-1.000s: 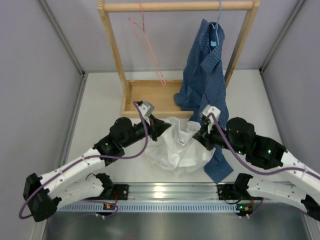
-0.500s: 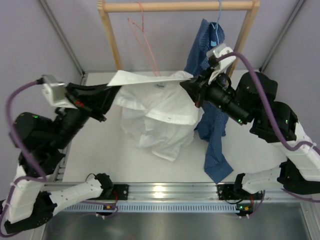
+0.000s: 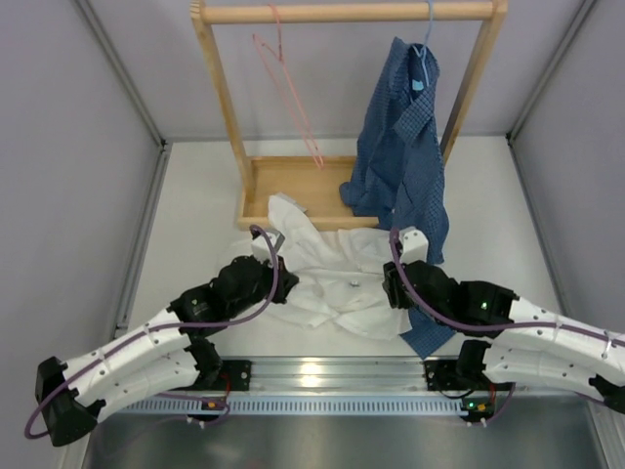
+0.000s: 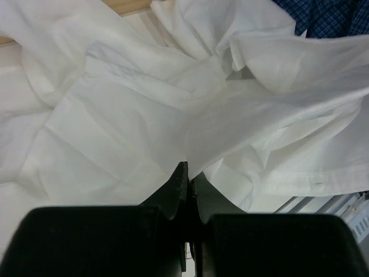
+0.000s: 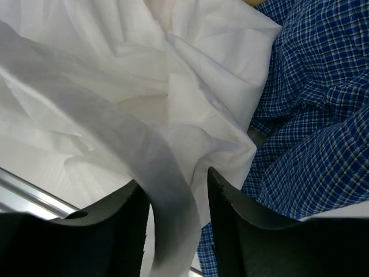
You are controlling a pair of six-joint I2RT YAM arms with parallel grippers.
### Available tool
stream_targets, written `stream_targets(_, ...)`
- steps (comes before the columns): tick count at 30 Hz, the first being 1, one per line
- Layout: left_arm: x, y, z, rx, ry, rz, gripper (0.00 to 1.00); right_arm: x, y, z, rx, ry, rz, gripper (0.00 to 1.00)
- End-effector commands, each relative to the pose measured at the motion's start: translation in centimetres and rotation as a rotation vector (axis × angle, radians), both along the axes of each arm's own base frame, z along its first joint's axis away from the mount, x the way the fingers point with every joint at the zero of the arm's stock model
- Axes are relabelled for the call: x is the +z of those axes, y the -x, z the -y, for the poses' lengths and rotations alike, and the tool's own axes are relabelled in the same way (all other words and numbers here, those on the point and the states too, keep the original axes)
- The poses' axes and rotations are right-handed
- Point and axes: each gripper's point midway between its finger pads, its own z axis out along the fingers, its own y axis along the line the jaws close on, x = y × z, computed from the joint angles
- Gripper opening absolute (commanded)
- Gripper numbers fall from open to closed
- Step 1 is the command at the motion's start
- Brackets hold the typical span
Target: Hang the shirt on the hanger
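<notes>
Nearest, well above the table [image 3: 190, 225]: left gripper [image 4: 189, 172], jaws pressed together on a pinch of the shirt [image 3: 332, 293]. Alongside, right gripper [image 5: 174, 180], jaws apart, a loose fold of the same white cloth draped between them, not pinched. Between the two, the shirt itself, spread crumpled on the table, far corner lapping over the front wall of the wooden tray [image 3: 293, 188]. In the tray: bare wood at left, tail of the blue checked shirt [image 3: 402, 156] at the right end. Farthest, the hanger [image 3: 291, 98], pink, hooked on the rail [image 3: 342, 12], well apart from the shirt.
</notes>
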Motion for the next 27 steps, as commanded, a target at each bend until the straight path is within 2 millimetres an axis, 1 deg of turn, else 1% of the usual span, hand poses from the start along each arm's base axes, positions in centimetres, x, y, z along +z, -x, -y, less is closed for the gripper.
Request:
stream_targets(1,4.2,-1.8,1.1,0.068,0.165,0.076,0.0,3.6,-0.6,-1.1,-0.003,-0.138,0.06,0.46)
stream_targets(2,4.1,-1.8,1.4,0.059,0.159,0.067,0.0,4.6,0.1,-2.3,0.085,-0.171,0.057,0.51)
stream_targets(3,4.1,-1.8,1.6,0.051,0.159,0.063,0.0,5.0,0.6,-3.1,0.148,-0.179,0.058,0.6)
stream_targets(4,4.4,-1.7,1.8,0.041,0.166,0.061,0.0,6.0,1.0,-3.7,0.228,-0.169,0.084,0.73)
stream_targets(5,4.3,-1.7,2.0,0.034,0.163,0.055,0.0,6.1,2.3,-4.9,0.338,-0.178,0.059,0.76)
stream_targets(6,4.4,-1.6,2.1,0.028,0.163,0.054,0.0,6.6,2.8,-5.5,0.394,-0.183,0.066,0.79)
stream_targets(7,4.7,-1.5,2.3,0.012,0.167,0.057,0.0,7.3,2.9,-6.0,0.438,-0.18,0.092,0.89)
stream_targets(8,4.8,-1.5,2.5,0.005,0.167,0.056,0.0,7.2,2.7,-6.6,0.454,-0.162,0.096,0.9)
stream_targets(9,4.9,-1.4,2.6,-0.002,0.169,0.055,0.0,7.8,2.2,-7.2,0.455,-0.165,0.12,0.9)
stream_targets(10,5.0,-1.3,2.7,-0.014,0.173,0.052,0.0,7.7,1.4,-8.0,0.459,-0.123,0.134,0.9)
stream_targets(11,5.2,-1.1,2.8,-0.021,0.18,0.052,0.0,7.6,0.6,-8.2,0.444,-0.09,0.15,0.9)
stream_targets(12,5.4,-1.1,2.9,-0.026,0.186,0.052,0.0,7.5,0.1,-8.6,0.444,-0.063,0.155,0.88)
stream_targets(13,5.6,-1.0,3.0,-0.029,0.193,0.05,0.0,7.9,-0.4,-9.2,0.45,-0.043,0.171,0.86)
stream_targets(14,6.1,-0.9,3.2,-0.038,0.202,0.048,0.0,6.6,-0.8,-10.0,0.456,0.0,0.147,0.84)
stream_targets(15,6.4,-0.8,3.3,-0.041,0.206,0.046,0.0,6.2,-1.0,-10.5,0.464,0.014,0.14,0.79)
stream_targets(16,6.2,-0.7,3.2,-0.04,0.195,0.035,0.0,5.4,-1.2,-11.4,0.486,0.035,0.129,0.77)
stream_targets(17,6.3,-0.8,3.1,-0.033,0.189,0.031,0.0,5.1,-0.9,-12.0,0.509,0.033,0.114,0.76)
stream_targets(18,6.9,-0.9,3.0,-0.025,0.19,0.033,0.0,4.9,-0.9,-12.5,0.519,0.028,0.109,0.73)
stream_targets(19,6.5,-0.9,2.9,-0.022,0.174,0.022,0.0,4.4,-0.9,-12.9,0.523,0.027,0.093,0.7)
stream_targets(20,6.5,-0.9,2.9,-0.02,0.168,0.019,0.0,4.6,-1.0,-13.4,0.528,0.008,0.106,0.67)
stream_targets(21,6.7,-0.9,2.9,-0.021,0.171,0.02,0.0,4.6,-1.4,-13.5,0.514,0.008,0.115,0.58)
stream_targets(22,6.8,-0.8,2.8,-0.024,0.174,0.024,0.0,4.3,-1.8,-13.3,0.488,0.019,0.125,0.51)
stream_targets(23,6.9,-0.7,2.8,-0.029,0.176,0.025,0.0,4.6,-3.0,-12.8,0.426,0.034,0.16,0.41)
stream_targets(24,6.7,-0.5,2.7,-0.034,0.176,0.022,0.0,4.8,-3.4,-12.5,0.399,0.043,0.173,0.15)
stream_targets(25,6.7,-0.4,2.6,-0.041,0.172,0.032,0.0,5.0,-4.0,-12.1,0.364,0.05,0.185,0.03)
stream_targets(26,6.6,-0.3,2.5,-0.047,0.166,0.036,0.0,5.3,-4.6,-11.5,0.321,0.055,0.198,0.0)
stream_targets(27,6.6,0.1,2.7,-0.08,0.164,0.036,0.0,5.5,-4.7,-11.4,0.308,0.042,0.198,0.0)
